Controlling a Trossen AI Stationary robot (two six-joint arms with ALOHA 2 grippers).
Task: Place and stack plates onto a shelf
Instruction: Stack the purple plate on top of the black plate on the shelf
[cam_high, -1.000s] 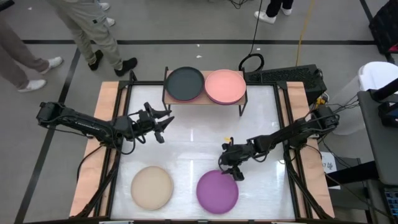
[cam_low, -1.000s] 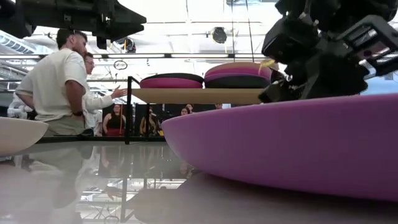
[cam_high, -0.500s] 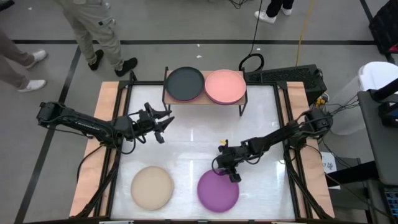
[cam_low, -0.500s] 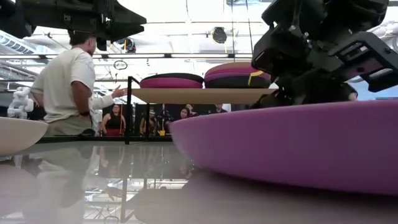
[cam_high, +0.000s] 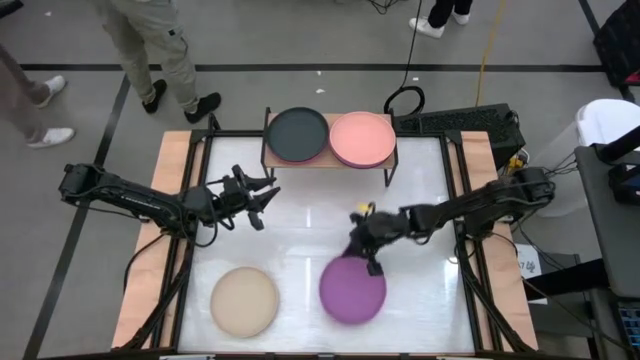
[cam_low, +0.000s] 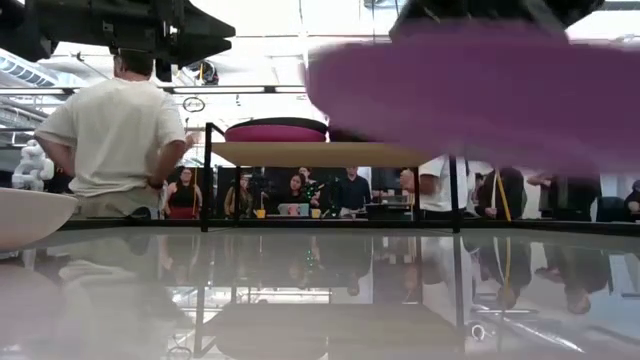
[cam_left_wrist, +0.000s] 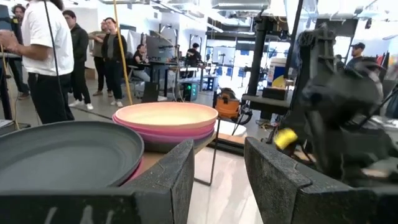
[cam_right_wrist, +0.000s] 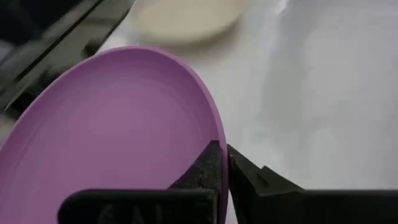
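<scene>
My right gripper (cam_high: 368, 258) is shut on a purple plate (cam_high: 352, 292), which is off the table near its front; the low view shows the plate (cam_low: 470, 90) in the air. My left gripper (cam_high: 262, 200) is open and empty, in front of the shelf's left end. The shelf (cam_high: 330, 162) stands at the far edge with two stacks, a black-grey plate (cam_high: 297, 134) on top at the left and a salmon pink plate (cam_high: 362, 139) on top at the right. A beige plate (cam_high: 245, 300) lies flat on the table at the near left. My right gripper pinches the purple plate's rim (cam_right_wrist: 214, 134) at the plate's far edge, one finger (cam_right_wrist: 208, 165) on the inner face and one (cam_right_wrist: 255, 180) outside. The fingers slant down from the far right side. The plate is lifted clear of the table and reaches out beyond the fingers.
The white table top (cam_high: 320, 235) lies bare between the shelf and the two near plates. People stand and walk beyond the far edge (cam_high: 150, 50). The table's wooden side rails (cam_high: 150, 260) run along the left and right.
My right gripper has gone up and a little toward the far edge with the purple plate. The plate, which lay on the table a second ago, is now lifted clear. A person beyond the far edge has walked on.
</scene>
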